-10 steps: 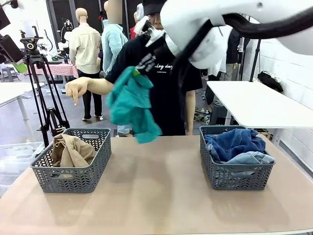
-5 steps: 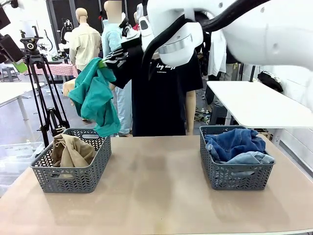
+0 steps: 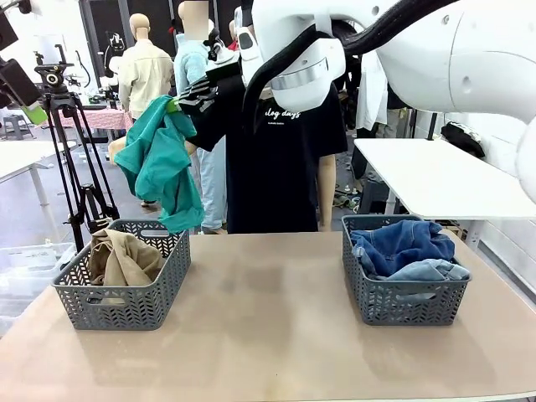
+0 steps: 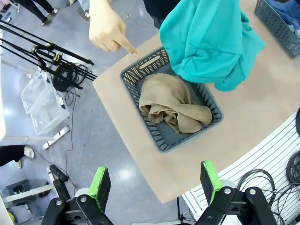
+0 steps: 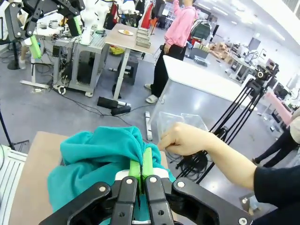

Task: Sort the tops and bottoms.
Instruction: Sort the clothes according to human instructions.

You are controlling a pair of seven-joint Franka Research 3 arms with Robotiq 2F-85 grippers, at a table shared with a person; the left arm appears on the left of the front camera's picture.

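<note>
My right gripper (image 3: 182,100) has reached across to the left and is shut on the teal-green tee (image 3: 159,163), which hangs above the left grey basket (image 3: 126,306). In the right wrist view the pads (image 5: 135,169) pinch a fold of the tee (image 5: 91,159). A tan-beige top (image 3: 126,255) lies in that basket. The right basket (image 3: 402,301) holds the bottoms: darker blue denim (image 3: 402,239) over a pale piece (image 3: 429,270). My left gripper (image 4: 154,185) is open, high up to the left of the left basket (image 4: 161,147), the tan top (image 4: 173,105) and the tee (image 4: 211,42).
A person in a black printed T-shirt (image 3: 285,159) stands at the far edge, one hand (image 4: 110,35) pointing down at the left basket. A tripod (image 3: 75,159) stands off the table's left. A white table (image 3: 435,180) stands at the right rear.
My right arm has swung the teal tee from over the table's middle to the left, above the left basket. The person's pointing hand now sits partly behind the tee.
</note>
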